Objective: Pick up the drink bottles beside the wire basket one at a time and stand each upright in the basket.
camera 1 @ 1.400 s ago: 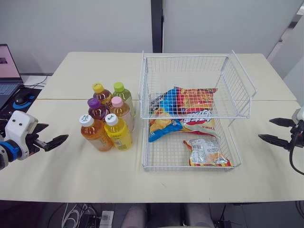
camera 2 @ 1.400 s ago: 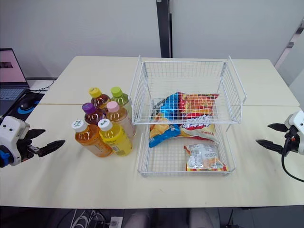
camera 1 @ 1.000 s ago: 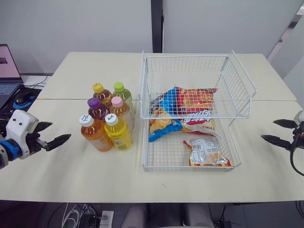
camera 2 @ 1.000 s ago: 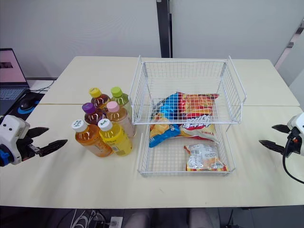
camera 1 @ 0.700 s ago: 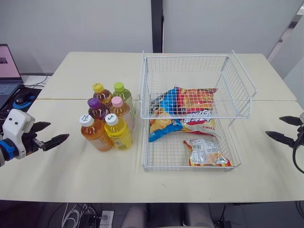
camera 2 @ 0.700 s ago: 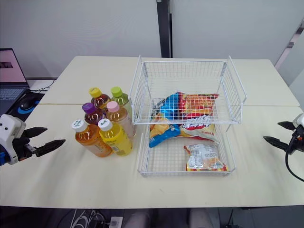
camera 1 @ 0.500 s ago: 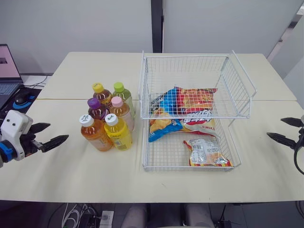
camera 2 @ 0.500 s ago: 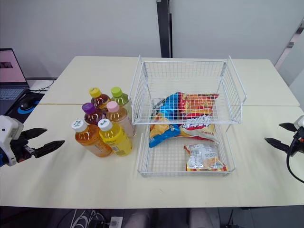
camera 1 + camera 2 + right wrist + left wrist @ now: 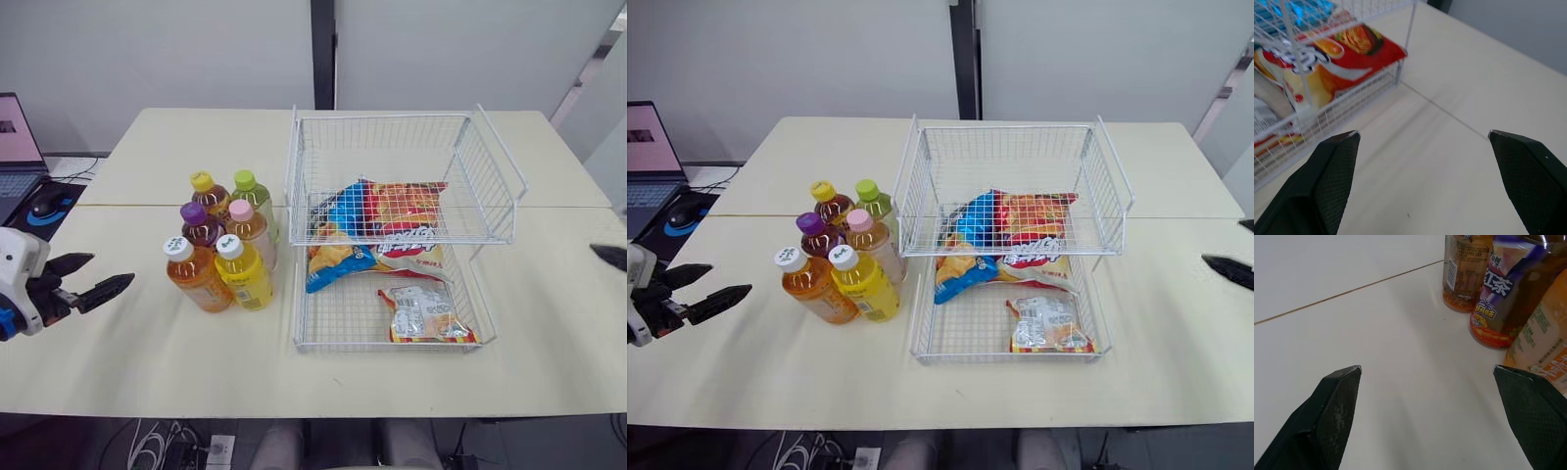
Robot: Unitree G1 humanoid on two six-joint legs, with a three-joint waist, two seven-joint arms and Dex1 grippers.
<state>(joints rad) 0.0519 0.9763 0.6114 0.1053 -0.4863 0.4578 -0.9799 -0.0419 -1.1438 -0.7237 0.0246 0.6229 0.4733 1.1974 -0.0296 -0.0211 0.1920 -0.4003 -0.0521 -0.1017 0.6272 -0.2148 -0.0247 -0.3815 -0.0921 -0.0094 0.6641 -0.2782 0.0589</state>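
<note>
Several drink bottles stand upright in a tight cluster left of the white wire basket (image 9: 392, 117): an orange one with a white cap (image 9: 193, 275), a yellow one (image 9: 243, 273), a purple-capped one (image 9: 201, 224), and others behind. My left gripper (image 9: 113, 268) hovers open over the table, well left of the cluster and apart from it. In the left wrist view its fingers (image 9: 1337, 406) point at the bottles' bases (image 9: 1501, 303). My right gripper (image 9: 1225, 243) is open at the far right edge, away from the basket, with nothing between its fingers (image 9: 1334, 171).
The basket has two tiers. A red and blue chip bag (image 9: 382, 230) and a small snack packet (image 9: 421, 313) lie in the lower one. A laptop (image 9: 15, 147) and a mouse (image 9: 44, 201) sit on a side desk at far left.
The left gripper stayed nearly in place, and the right gripper rose, largely out of the eye views. The bottles have not moved.
</note>
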